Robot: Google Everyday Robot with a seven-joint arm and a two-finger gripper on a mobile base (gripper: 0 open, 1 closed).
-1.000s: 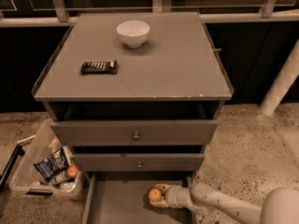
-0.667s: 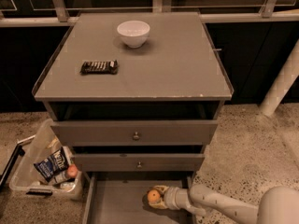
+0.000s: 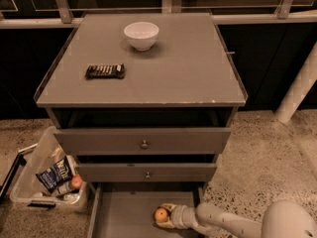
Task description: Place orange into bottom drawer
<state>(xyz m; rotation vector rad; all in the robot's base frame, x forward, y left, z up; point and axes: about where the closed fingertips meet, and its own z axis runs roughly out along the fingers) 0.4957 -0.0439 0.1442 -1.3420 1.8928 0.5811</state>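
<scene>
The orange [image 3: 160, 214] is a small round bright-orange fruit low over the grey floor of the open bottom drawer [image 3: 126, 217], right of the drawer's middle. My gripper [image 3: 163, 215] reaches in from the lower right on a pale arm, and its fingers sit around the orange, shut on it. I cannot tell whether the orange touches the drawer floor. The drawer's front part runs out of view at the bottom.
Two grey drawer fronts with round knobs [image 3: 144, 144] sit above the open drawer. A white bowl [image 3: 141, 35] and a dark snack bar [image 3: 104, 71] lie on the cabinet top. A clear bin [image 3: 47, 180] with packets stands at the lower left. A white pole [image 3: 297, 90] stands at right.
The gripper with the orange has shifted slightly left and lower inside the bottom drawer. Nothing else has moved.
</scene>
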